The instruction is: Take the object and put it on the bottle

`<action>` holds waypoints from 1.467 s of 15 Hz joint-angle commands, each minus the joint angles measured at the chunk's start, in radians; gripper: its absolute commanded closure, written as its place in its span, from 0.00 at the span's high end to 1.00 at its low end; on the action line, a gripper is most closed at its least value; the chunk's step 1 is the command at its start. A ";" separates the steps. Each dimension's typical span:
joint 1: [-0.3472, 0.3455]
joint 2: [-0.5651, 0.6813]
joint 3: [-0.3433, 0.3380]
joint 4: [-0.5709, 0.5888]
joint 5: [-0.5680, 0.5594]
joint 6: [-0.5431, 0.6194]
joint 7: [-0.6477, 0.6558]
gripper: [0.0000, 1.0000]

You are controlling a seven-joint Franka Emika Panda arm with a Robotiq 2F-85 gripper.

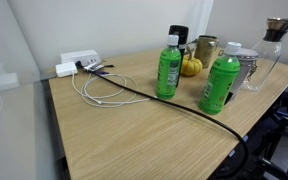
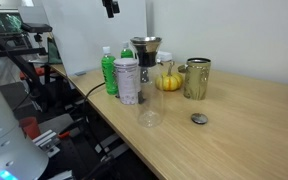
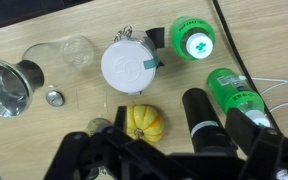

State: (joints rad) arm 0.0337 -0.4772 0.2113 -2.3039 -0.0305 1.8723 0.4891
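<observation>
Your tool (image 3: 164,165) hangs spread wide and empty above the worktop (image 3: 14,135); the round cap (image 3: 54,97) (grey, flat) lies beside the metal cup (image 3: 9,85), well apart from the white-capped green bottle (image 3: 194,42).

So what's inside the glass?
Nothing: in the wrist view the glass looks empty, clear to the bottom. The jar beside it has a white lid on, so its inside is hidden.
</observation>
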 commanded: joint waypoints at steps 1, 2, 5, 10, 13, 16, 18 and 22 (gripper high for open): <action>-0.009 -0.004 0.002 0.003 -0.014 0.000 0.017 1.00; -0.020 -0.012 0.001 0.006 -0.025 -0.001 0.038 1.00; -0.056 -0.029 -0.015 0.035 -0.051 -0.011 0.107 1.00; -0.133 -0.010 -0.056 0.137 -0.081 -0.108 0.222 1.00; -0.175 0.013 -0.086 0.195 -0.114 -0.127 0.269 1.00; -0.221 0.053 -0.103 0.245 -0.196 -0.114 0.348 1.00; -0.237 0.080 -0.115 0.272 -0.237 -0.120 0.412 1.00; -0.209 0.071 -0.145 0.251 -0.241 -0.090 0.405 1.00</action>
State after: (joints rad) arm -0.1918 -0.4085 0.0797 -2.0566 -0.2659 1.7874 0.8900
